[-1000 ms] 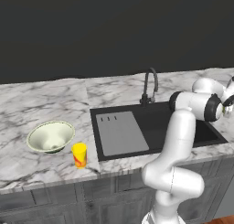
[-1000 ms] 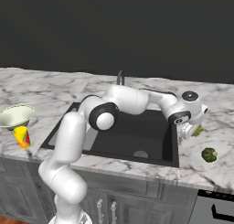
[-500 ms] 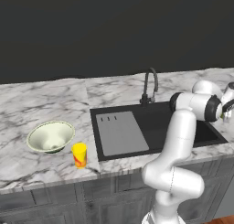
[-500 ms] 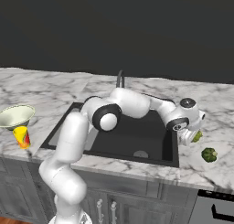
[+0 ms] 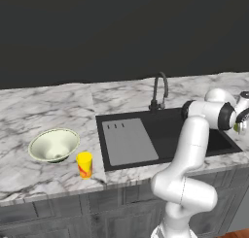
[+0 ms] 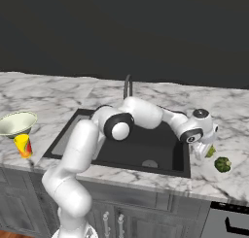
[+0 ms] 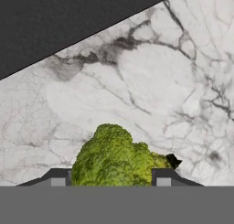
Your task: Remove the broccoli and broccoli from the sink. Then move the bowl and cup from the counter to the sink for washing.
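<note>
A: Where is everything relative to the sink [image 5: 165, 135]?

B: The gripper [image 6: 203, 152] hangs over the counter [image 6: 233, 135] just past the sink's right rim; in the hand view its fingers [image 7: 57, 176] stand on either side of a yellowish-green floret [image 7: 116, 157] — clamped on it, so far as the tips show; marble lies below.

A: And the other broccoli?

B: The darker floret [image 6: 222, 164] sits on the counter, also right of the sink, just beside the held one and nearer the front edge; the two look apart, though I cannot tell by how much.

A: The bowl and cup?

B: Both on the counter left of the sink; the bowl [image 5: 54, 144] stands upright, well clear of the rim; the cup [image 5: 84, 164] stands upright just beside the bowl, toward the front edge and a little nearer the sink.

A: Any writing or labels?

B: None that can be read; the cup carries a red-orange mark on its side — too small to make out as letters or a logo.

A: Inside the sink?

B: A grey flat panel [image 5: 129, 142] covers its left part; the tap [image 5: 159, 89] rises behind the back rim; a drain [image 6: 149, 163] shows in the black floor.
</note>
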